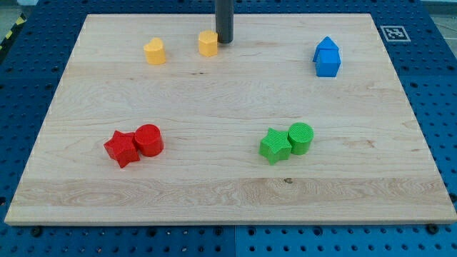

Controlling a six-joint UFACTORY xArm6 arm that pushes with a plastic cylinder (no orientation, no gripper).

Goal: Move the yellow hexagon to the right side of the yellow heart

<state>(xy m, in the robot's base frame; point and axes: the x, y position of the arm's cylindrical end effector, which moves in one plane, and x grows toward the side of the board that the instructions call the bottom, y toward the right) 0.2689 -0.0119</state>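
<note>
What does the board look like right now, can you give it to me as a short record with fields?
tip: my tip at the view's top, just right of the yellow hexagon
yellow heart: left of the hexagon, apart from it
blue pair: blue triangle touching blue cube, upper right
red pair: red star touching red cylinder, lower left
green pair: green star touching green cylinder, lower right

The rod (224, 21) is cut off by the view's top edge.

Wooden table (228, 193) carries: yellow heart (154, 51) and yellow hexagon (208, 43) far left; blue blocks (327, 57) far right; red star (121, 148) touching red cylinder (149, 139) near left; green star (275, 145) touching green cylinder (300, 138) near right.
</note>
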